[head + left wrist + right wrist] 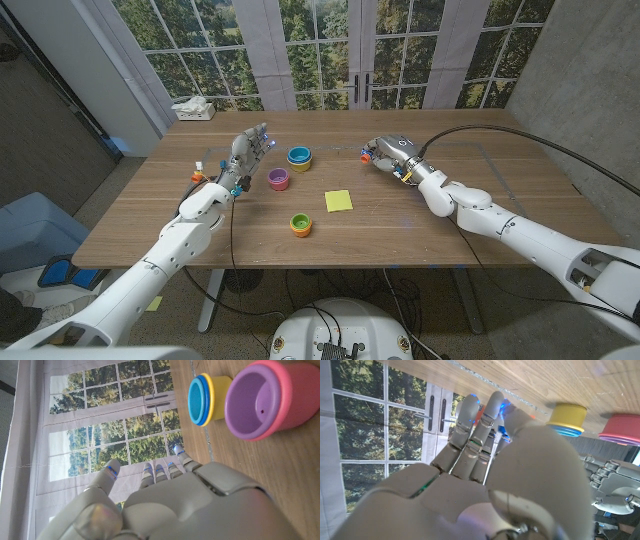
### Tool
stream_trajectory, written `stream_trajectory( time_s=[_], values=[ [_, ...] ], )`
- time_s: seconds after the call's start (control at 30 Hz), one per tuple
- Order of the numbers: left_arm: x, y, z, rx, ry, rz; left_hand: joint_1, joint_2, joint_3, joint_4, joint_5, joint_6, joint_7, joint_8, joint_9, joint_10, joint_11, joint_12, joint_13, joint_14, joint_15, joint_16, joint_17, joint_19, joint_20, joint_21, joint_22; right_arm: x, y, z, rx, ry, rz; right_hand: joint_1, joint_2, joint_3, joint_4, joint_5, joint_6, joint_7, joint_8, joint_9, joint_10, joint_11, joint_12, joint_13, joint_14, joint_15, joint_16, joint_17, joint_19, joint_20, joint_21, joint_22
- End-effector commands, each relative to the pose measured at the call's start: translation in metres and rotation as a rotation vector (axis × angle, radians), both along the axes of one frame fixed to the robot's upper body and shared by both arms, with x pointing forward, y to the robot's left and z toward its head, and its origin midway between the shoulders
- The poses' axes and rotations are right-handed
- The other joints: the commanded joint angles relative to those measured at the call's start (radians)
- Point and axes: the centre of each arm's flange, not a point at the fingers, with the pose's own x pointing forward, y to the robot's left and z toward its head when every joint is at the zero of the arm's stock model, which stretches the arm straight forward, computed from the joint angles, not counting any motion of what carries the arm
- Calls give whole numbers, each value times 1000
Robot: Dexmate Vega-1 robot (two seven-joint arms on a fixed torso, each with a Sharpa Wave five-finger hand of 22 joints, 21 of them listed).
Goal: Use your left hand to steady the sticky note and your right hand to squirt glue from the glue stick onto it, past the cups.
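The yellow sticky note (pixel 338 201) lies on the wooden table (pixel 450 230) near its middle, untouched. My right hand (pixel 392 156) (pixel 485 475) is behind and to the right of the note, fingers curled around the glue stick (pixel 367 155) (pixel 481 412), whose orange end pokes out toward the cups. My left hand (pixel 248 150) (pixel 175 505) hovers with fingers apart and nothing in it, just left of the blue-in-yellow cup (pixel 299 157) (pixel 202 396) and the purple-in-pink cup (pixel 279 179) (pixel 265 400). A green-in-orange cup (pixel 301 224) stands in front of the note, to its left.
A small orange-and-white bottle (pixel 198 172) stands near the table's left edge, beside my left forearm. A tissue box (pixel 193 109) sits at the back left corner. A black cable (pixel 470 130) arcs over the right side of the table.
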Motion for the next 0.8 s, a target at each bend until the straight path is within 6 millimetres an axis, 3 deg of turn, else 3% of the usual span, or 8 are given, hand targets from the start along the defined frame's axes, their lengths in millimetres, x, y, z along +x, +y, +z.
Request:
stream_trajectory(
  time_s=[0.03, 0.33, 0.63, 0.8],
  values=[
    [-8, -3, 7, 129, -39, 102, 16, 56, 3, -13, -7, 12, 0, 3, 4, 9, 0, 8, 4, 11, -60, 5, 0, 8, -33, -5, 3, -12, 0, -6, 117, -7, 26, 42, 26, 17, 15, 4, 68, 55, 1, 1, 110, 10, -3, -2, 10, -22, -2, 0, -1, -118, -5, 2],
    [-11, -1, 10, 154, -54, 125, 43, 43, 0, -65, -28, 49, 1, 6, 5, 51, -5, 12, 4, 53, -63, 8, -1, 30, -39, -21, 3, -20, 0, -7, 208, 38, 21, 47, 26, 17, 18, 4, 66, 61, -3, -2, 110, 13, -11, -7, 6, -13, -9, -8, -9, -119, -19, -2],
    [-16, -2, 14, 218, -71, 146, 52, 42, -1, -80, -33, 55, -2, 4, 5, 59, -6, 12, 4, 59, -66, 5, -1, 37, -40, -27, 3, -27, -1, -9, 291, 100, 25, 42, 23, 20, 24, 4, 63, 63, -6, -1, 101, 27, -22, -12, -18, 1, -22, -18, -34, -119, -65, -13],
    [-22, -3, 17, 269, -91, 175, 66, 36, -4, -106, -42, 81, -1, 8, 5, 91, -12, 17, 4, 77, -73, 5, -1, 42, -41, -38, 3, -31, -2, -11, 336, 116, 27, 40, 16, 18, 24, 3, 59, 70, -8, 3, 92, 33, -31, -16, -33, -3, -29, -23, -43, -117, -88, -14]
  ],
)
